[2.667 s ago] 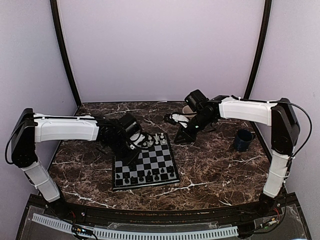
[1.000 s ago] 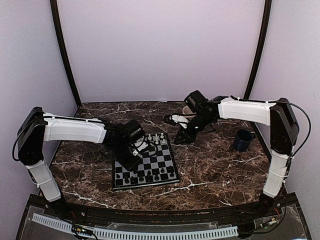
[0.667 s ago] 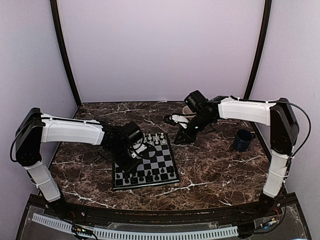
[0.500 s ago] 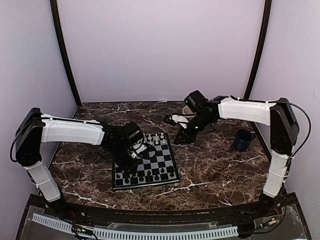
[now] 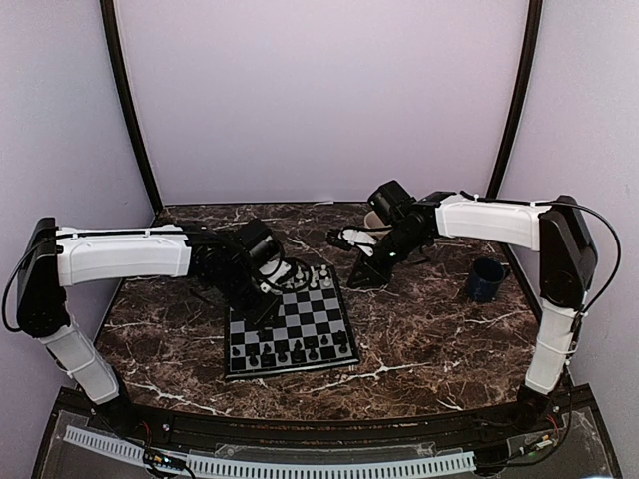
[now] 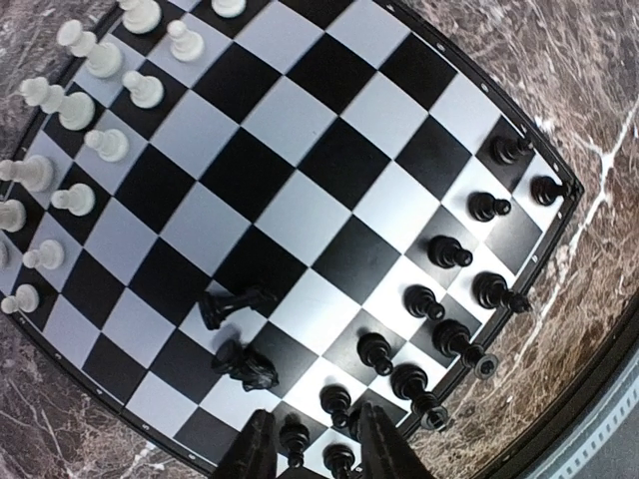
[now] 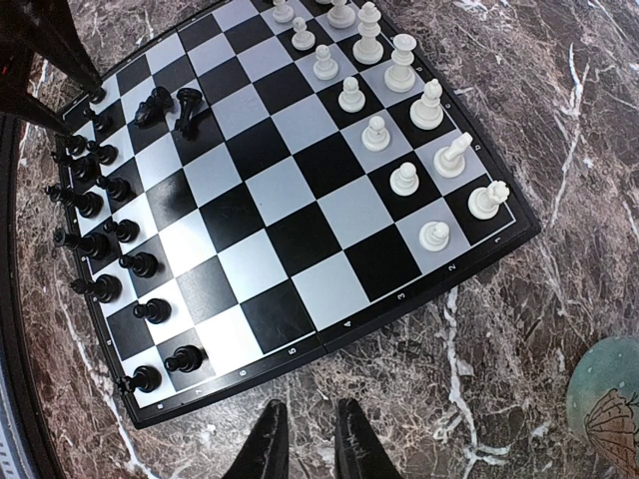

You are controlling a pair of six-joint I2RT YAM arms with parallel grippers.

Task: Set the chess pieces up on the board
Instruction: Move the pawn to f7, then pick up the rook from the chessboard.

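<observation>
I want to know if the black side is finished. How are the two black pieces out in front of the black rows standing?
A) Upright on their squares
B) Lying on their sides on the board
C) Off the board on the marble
B: the left wrist view shows the two stray black pieces tipped over on squares of the board, ahead of the upright black rows.

Marble table (image 5: 429,339): board (image 5: 300,321), black pieces (image 5: 290,354) near edge, white pieces (image 5: 316,278) far edge; left gripper (image 5: 262,311) above left side; right gripper (image 5: 353,281) beyond; mug (image 5: 486,279) right.
</observation>
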